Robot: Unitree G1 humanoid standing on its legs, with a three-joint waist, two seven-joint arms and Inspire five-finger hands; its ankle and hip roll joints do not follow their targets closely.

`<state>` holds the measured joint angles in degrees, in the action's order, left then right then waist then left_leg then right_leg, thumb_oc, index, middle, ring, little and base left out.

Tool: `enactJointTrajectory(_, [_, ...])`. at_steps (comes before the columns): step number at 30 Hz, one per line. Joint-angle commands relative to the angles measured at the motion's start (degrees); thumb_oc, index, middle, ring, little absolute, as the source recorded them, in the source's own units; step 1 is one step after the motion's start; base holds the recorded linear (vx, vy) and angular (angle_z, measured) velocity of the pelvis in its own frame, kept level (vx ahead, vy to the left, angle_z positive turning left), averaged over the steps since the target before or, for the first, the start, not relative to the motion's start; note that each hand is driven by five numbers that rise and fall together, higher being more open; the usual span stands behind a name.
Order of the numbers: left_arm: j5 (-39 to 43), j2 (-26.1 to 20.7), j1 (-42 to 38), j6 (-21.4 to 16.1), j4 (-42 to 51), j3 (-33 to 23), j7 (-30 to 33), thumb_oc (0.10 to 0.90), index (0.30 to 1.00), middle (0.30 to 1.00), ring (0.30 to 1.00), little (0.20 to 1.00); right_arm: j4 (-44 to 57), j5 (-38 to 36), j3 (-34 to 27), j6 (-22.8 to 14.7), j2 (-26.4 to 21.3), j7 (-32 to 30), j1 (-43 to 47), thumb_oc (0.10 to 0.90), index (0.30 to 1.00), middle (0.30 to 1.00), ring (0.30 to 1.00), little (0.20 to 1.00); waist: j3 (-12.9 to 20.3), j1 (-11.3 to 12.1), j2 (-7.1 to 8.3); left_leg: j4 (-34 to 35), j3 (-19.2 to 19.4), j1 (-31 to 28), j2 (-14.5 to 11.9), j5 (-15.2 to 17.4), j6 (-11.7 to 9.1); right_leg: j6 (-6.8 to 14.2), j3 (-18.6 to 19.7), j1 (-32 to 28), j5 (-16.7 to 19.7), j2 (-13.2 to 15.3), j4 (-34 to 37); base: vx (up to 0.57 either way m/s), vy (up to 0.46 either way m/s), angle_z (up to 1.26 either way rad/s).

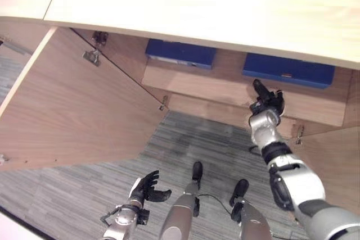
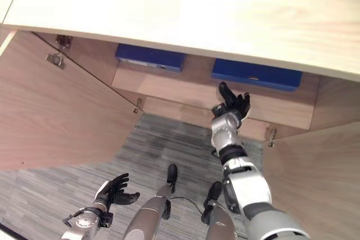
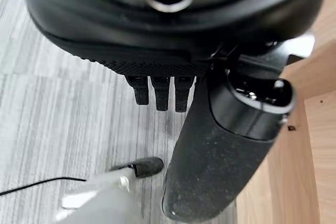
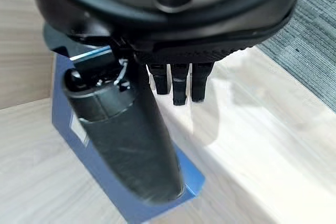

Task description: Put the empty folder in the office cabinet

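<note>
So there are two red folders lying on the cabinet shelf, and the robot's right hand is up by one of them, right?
Not quite: the two folders on the shelf are blue, not red. Both eye views show it. The right hand is indeed up by one.

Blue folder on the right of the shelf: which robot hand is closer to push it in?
Probably the right robot hand. It is raised at the cabinet shelf, just below the right blue folder, fingers open. The left robot hand hangs low over the carpet, far from the shelf.
</note>
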<state>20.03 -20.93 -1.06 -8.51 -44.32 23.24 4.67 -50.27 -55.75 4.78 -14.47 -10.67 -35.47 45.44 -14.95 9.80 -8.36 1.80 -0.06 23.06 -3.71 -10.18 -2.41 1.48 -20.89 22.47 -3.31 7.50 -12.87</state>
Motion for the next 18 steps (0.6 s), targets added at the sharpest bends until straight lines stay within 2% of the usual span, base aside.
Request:
enactJointTrajectory(1, [0.8,-1.8,2.2,-0.6,-1.1,-0.8,1.2,0.800,0.900,0.900,0.900,0.900,8.4,8.8,1.6,-1.8,0.6,1.5,-4.4,0.800,0.900,0.900,0.900,0.900,-0.1,0.6,3.19,2.5,-2.4,-6.2,-3.8,5.9,-6.0,8.0,3.2,-5.2,-0.5,4.9,4.1,0.00,0.000,0.00])
enactJointTrajectory(3, [0.1,-0.9,2.7,-0.4,-2.5,-2.5,0.9,0.800,0.900,0.900,0.900,0.900,12.8,13.0,2.9,-1.1,0.9,3.8,-10.9,0.800,0.900,0.900,0.900,0.900,0.5,-0.1,3.85,2.6,-2.1,-7.7,-3.8,6.1,-6.0,8.2,3.1,-7.3,0.0,4.9,5.4,0.04,0.021,0.01])
enactJointTrajectory(4, [0.1,-0.9,2.8,-0.4,-2.5,-2.5,0.9,0.800,0.900,0.900,0.900,0.900,13.0,13.1,2.9,-1.0,0.9,3.7,-11.0,0.800,0.900,0.900,0.900,0.900,0.6,-0.2,3.79,2.7,-2.2,-7.5,-3.8,5.8,-5.9,8.2,2.9,-7.3,0.4,4.9,5.7,0.10,0.021,0.02])
enactJointTrajectory(5, [-0.8,-0.4,3.8,-0.6,-4.2,-4.8,0.4,0.800,0.900,0.900,0.900,0.900,15.6,17.7,4.3,0.6,-0.1,6.5,-16.7,0.800,0.900,0.900,0.900,0.900,1.6,-0.7,4.64,2.8,-1.8,-9.6,-3.8,6.3,-6.1,8.4,2.8,-10.3,0.6,4.8,7.6,0.06,0.018,0.01])
enactJointTrajectory(6, [-0.8,-0.4,3.8,-0.6,-4.2,-4.8,0.4,0.800,0.900,0.900,0.900,0.900,15.7,17.7,4.3,0.6,-0.1,6.4,-16.8,0.800,0.900,0.900,0.900,0.900,1.7,-0.8,4.61,2.9,-1.9,-9.4,-3.8,6.0,-6.0,8.5,2.7,-10.2,1.0,4.8,7.9,0.14,0.042,-0.01])
enactJointTrajectory(8, [-2.5,0.0,5.3,-1.3,-6.6,-8.3,-0.8,0.800,0.900,0.900,0.900,0.900,18.4,24.5,5.9,2.6,-2.3,13.0,-25.0,0.800,0.900,0.900,0.900,0.900,3.6,-1.4,5.71,3.2,-1.4,-12.9,-3.7,6.9,-6.1,8.9,2.2,-14.7,1.9,4.8,10.8,0.11,0.052,0.01])
enactJointTrajectory(9, [-2.5,0.0,5.3,-1.3,-6.6,-8.3,-0.8,0.800,0.900,0.900,0.900,0.900,18.5,24.5,5.9,2.6,-2.3,13.0,-25.0,0.800,0.900,0.900,0.900,0.900,3.7,-1.5,5.69,3.2,-1.5,-12.7,-3.6,6.6,-6.1,8.9,2.1,-14.7,2.2,4.9,11.1,0.11,0.035,-0.01])
enactJointTrajectory(10, [-4.1,0.1,5.5,-1.6,-8.2,-10.1,-2.0,0.800,0.900,0.900,0.900,0.900,18.8,26.3,6.4,2.2,-3.4,17.3,-29.4,0.800,0.900,0.900,0.900,0.900,5.1,-1.7,6.51,3.2,-1.2,-14.3,-3.5,7.0,-6.2,9.0,1.9,-16.8,2.2,4.7,12.1,0.11,0.032,-0.11])
enactJointTrajectory(11, [-4.9,0.4,5.7,-2.3,-9.6,-12.2,-3.1,0.800,0.900,0.900,0.900,0.900,19.9,28.5,7.6,1.9,-5.1,22.2,-33.7,0.800,0.900,0.900,0.900,0.900,6.4,-1.6,7.22,3.2,-1.3,-16.3,-3.6,7.4,-6.4,9.1,1.4,-19.4,2.2,4.5,13.3,0.15,0.028,0.05])
enactJointTrajectory(15, [-5.9,0.5,5.2,-3.7,-12.2,-15.0,-5.1,0.800,0.900,0.900,0.900,0.900,21.8,33.2,9.6,0.6,-6.9,28.3,-39.4,0.800,0.900,0.900,0.900,0.900,8.7,-1.1,8.34,3.2,-1.8,-19.4,-3.9,7.7,-7.1,9.0,-0.3,-23.6,1.3,3.6,13.9,0.05,-0.013,0.16])
enactJointTrajectory(18, [-4.3,0.9,5.2,-5.1,-12.8,-17.4,-6.2,0.800,0.900,0.900,0.900,0.900,23.6,40.4,13.4,0.2,-9.9,31.6,-41.4,0.800,0.900,0.900,0.900,0.900,10.4,1.2,8.72,3.2,-3.1,-20.7,-4.7,7.2,-8.0,8.7,-3.1,-27.4,0.5,2.9,15.8,0.01,-0.078,0.24])
